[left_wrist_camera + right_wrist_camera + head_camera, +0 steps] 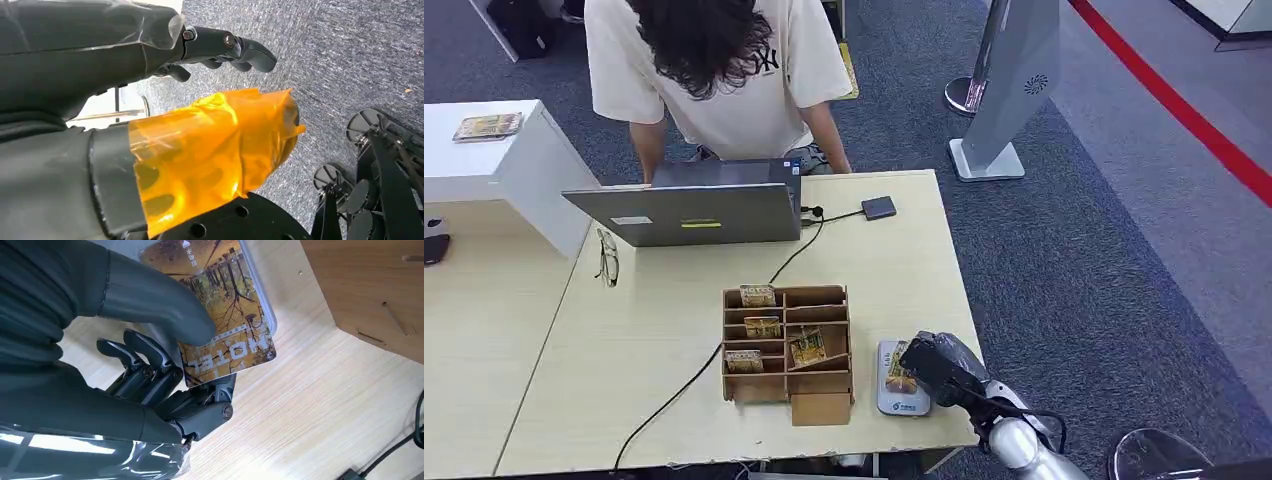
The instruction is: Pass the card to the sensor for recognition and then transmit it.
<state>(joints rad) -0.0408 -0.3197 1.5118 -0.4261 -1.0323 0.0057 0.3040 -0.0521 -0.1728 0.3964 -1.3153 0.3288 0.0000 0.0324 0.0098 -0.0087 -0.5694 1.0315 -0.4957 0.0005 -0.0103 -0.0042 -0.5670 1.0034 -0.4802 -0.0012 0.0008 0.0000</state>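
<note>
Right hand (941, 368), lower right of head view, pinches card (227, 310) between thumb and fingers. Card lies flat over sensor (900, 398), beside wooden rack (787, 350). Left hand (220, 47) hangs over floor, holds nothing, fingers loosely curled.

You have the card (227, 315) pinched in the right hand (150, 340) — a hotel key card printed with bare trees against an amber sky, "HOTEL" along one short edge. In the right wrist view it sits at upper centre, thumb pressed on its face, dark fingers beneath. It lies flat over the sensor (892, 395) — a pale grey, rounded slab on the light wood table, lower centre-right of the head view, just right of the wooden card rack. You can't tell whether card and sensor touch.
</note>
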